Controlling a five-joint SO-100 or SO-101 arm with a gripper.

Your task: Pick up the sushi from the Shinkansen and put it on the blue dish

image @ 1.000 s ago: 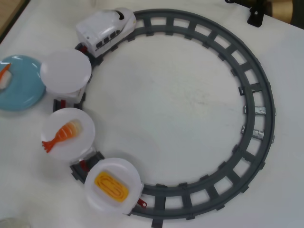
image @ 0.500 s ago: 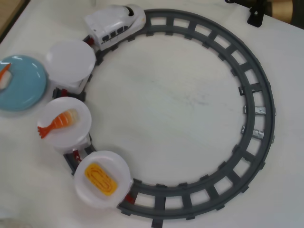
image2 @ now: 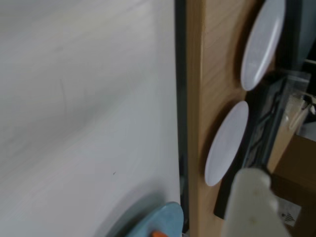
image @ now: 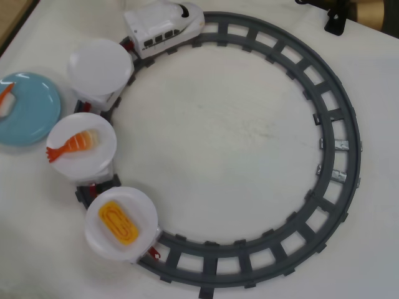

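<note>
- Your claw [image2: 254,200] only shows in the wrist view as one pale blurry finger at the bottom right, so I can't tell if it's open or closed.
- The blue dish [image2: 160,222] pokes in just left of that finger, with a bit of orange sushi [image2: 157,234] on it.
- From overhead, the sushi [image: 5,99] sits on the blue dish [image: 31,115] at the left edge, claw nowhere in that shot.
- The Shinkansen [image: 163,26] sits on the grey track [image: 336,143], first white plate [image: 100,67] bare, shrimp piece [image: 73,145] and egg piece [image: 118,222] on the others.
</note>
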